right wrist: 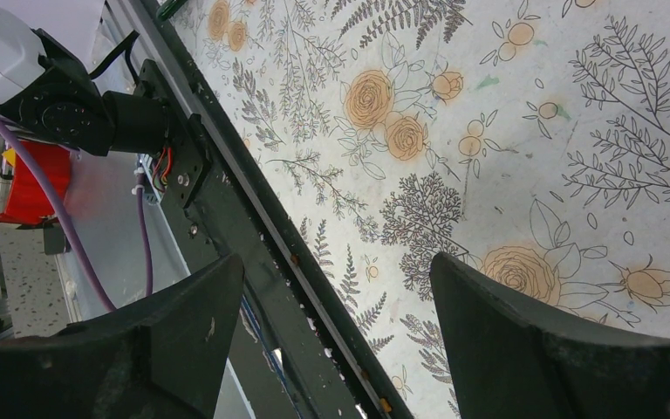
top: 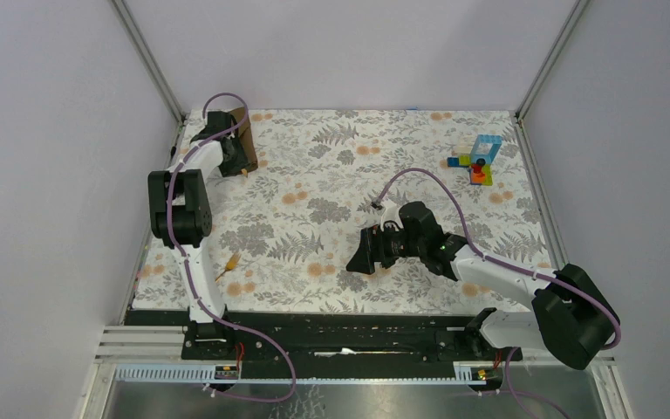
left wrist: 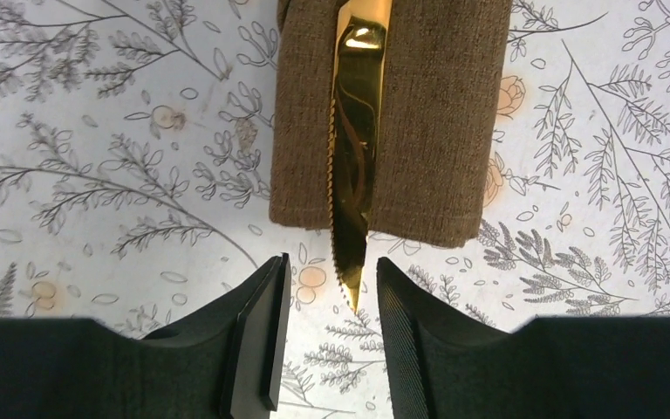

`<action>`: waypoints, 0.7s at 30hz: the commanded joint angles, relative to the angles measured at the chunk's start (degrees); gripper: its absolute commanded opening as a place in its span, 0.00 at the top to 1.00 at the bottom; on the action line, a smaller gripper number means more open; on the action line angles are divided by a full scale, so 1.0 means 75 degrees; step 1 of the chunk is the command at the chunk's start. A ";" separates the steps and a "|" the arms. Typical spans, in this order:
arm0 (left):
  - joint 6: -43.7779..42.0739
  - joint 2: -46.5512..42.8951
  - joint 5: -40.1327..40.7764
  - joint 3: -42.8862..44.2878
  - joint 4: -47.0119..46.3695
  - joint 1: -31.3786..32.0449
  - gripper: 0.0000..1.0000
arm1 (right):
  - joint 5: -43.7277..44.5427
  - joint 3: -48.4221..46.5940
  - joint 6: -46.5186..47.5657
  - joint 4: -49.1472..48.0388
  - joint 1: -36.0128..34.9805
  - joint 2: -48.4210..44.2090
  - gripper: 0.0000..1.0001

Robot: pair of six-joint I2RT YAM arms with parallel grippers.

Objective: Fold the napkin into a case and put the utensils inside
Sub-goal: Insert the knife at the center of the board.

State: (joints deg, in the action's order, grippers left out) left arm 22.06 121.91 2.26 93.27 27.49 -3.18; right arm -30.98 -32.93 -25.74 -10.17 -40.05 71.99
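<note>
The folded brown napkin (left wrist: 419, 122) lies at the far left corner of the floral table covering (top: 331, 175). A gold serrated knife (left wrist: 355, 166) runs along its middle, and the knife's tip sticks out past the napkin's near edge. Whether the knife lies on top of the cloth or in a fold I cannot tell.

The left gripper (left wrist: 327, 284) sits just at that edge with its jaws a little apart. The knife tip lies in the gap between them, and neither finger appears to touch it.

A second utensil (top: 229, 262), yellow-orange, lies on the covering near the left arm's base, well apart from the napkin.

The right gripper (right wrist: 336, 288) hangs over the near middle of the table with its jaws spread wide, holding nothing, above the floral covering. Toy blocks (top: 480, 161) stand at the far right.
</note>
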 commanded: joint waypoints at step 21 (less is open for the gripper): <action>-0.0876 0.1178 0.1652 0.2507 0.0502 0.1018 0.48 | 0.0058 -0.0024 0.0057 -0.0108 0.0055 -0.0079 0.15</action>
State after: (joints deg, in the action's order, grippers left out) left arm 16.97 127.57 9.98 106.63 29.10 4.56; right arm -30.96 -32.86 -25.74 -10.13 -40.05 72.01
